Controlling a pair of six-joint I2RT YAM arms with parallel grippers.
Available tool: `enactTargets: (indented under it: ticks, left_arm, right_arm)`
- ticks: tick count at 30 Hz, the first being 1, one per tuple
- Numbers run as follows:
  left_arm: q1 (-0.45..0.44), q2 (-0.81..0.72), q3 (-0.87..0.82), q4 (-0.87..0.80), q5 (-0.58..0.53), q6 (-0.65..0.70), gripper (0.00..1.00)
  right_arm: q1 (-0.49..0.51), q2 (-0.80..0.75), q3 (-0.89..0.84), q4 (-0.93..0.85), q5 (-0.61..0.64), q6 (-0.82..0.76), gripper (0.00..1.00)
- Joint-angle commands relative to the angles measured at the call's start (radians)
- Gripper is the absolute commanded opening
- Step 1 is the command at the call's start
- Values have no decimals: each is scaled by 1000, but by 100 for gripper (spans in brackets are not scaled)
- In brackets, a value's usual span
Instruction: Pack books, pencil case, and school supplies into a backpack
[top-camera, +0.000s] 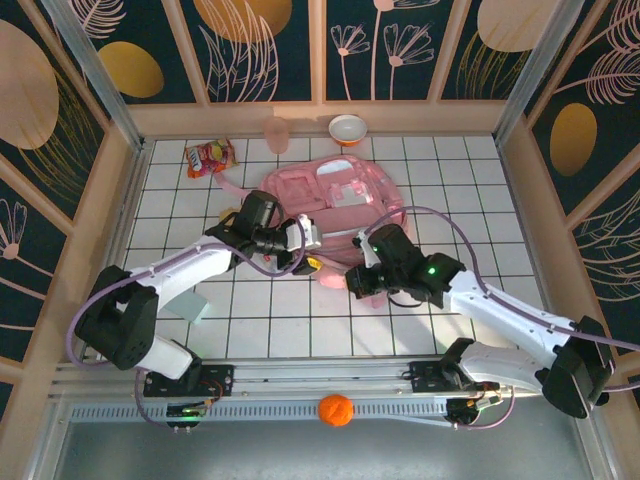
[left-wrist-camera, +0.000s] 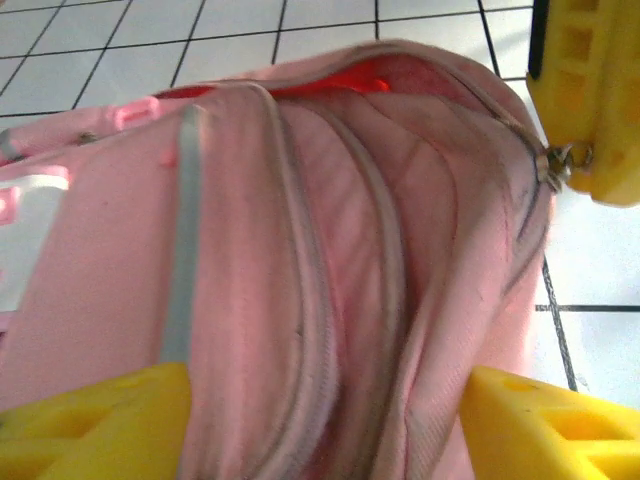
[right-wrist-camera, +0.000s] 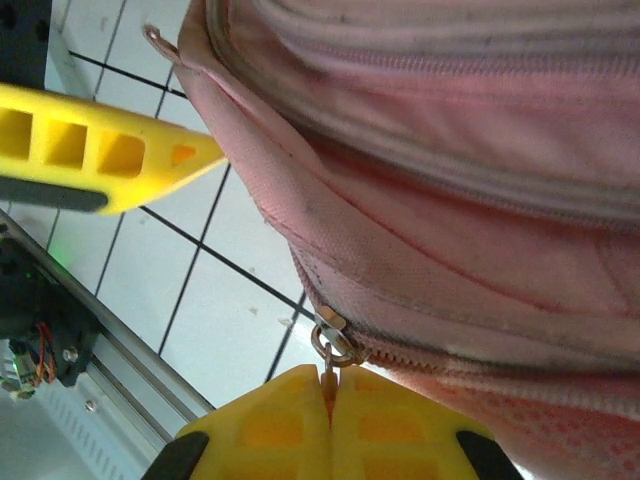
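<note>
Clamping zip pull (right-wrist-camera: 327, 347), right pincer (right-wrist-camera: 329, 402) (wrist view); left pincer (left-wrist-camera: 325, 415) apart astride backpack (left-wrist-camera: 300, 250)

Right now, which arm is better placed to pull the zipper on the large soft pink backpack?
Right, likely. The right hand is shut on the small zipper pull of the large soft pink backpack; the left hand is open astride the fabric, holding nothing.

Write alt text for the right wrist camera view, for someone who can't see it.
The right gripper is shut on the zipper pull of the pink backpack, which takes up the upper right. White tiled table lies to the left.
</note>
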Motion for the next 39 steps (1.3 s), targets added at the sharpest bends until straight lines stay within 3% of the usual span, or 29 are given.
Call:
enactTargets:
  ticks: [1, 5, 13, 16, 19, 20, 25, 28, 35, 36, 38, 39]
  left_arm:
    - [-38, -69, -13, 22, 20, 56, 77]
    - [-126, -66, -25, 11, -77, 95, 78]
    - [-163, 16, 23, -62, -80, 155, 51]
    - [-162, 21, 3, -58, -95, 164, 30]
    - [-163, -3, -21, -63, -131, 165, 2]
    - [-162, -16, -37, -58, -151, 168, 0]
    - [-158, -78, -98, -42, -219, 167, 0]
    - [-152, -101, -121, -33, -216, 151, 0]
    - [-138, -141, -150, -4, -229, 110, 0]
    - [-138, -145, -142, -10, -229, 103, 11]
    - [-139, -157, -107, -14, -178, 34, 45]
    - [-144, -161, -97, 14, -147, -27, 54]
  right_arm:
    - [9, 15, 4, 97, -57, 14, 0]
    - [6, 37, 17, 95, -95, 3, 0]
    - [-25, 36, 38, 88, -155, -29, 0]
    - [-56, 24, 39, 89, -191, -42, 0]
    - [-110, 16, 55, 22, -191, -76, 0]
    - [-140, 16, 62, -19, -184, -96, 0]
    - [-320, 44, 73, -208, -169, -218, 0]
    - [-441, 60, 62, -232, -230, -243, 0]
    - [-442, 66, 69, -219, -257, -230, 0]
    - [-431, 62, 68, -207, -275, -223, 0]
    - [-397, 47, 70, -176, -315, -210, 0]
    - [-390, 40, 70, -165, -320, -202, 0]
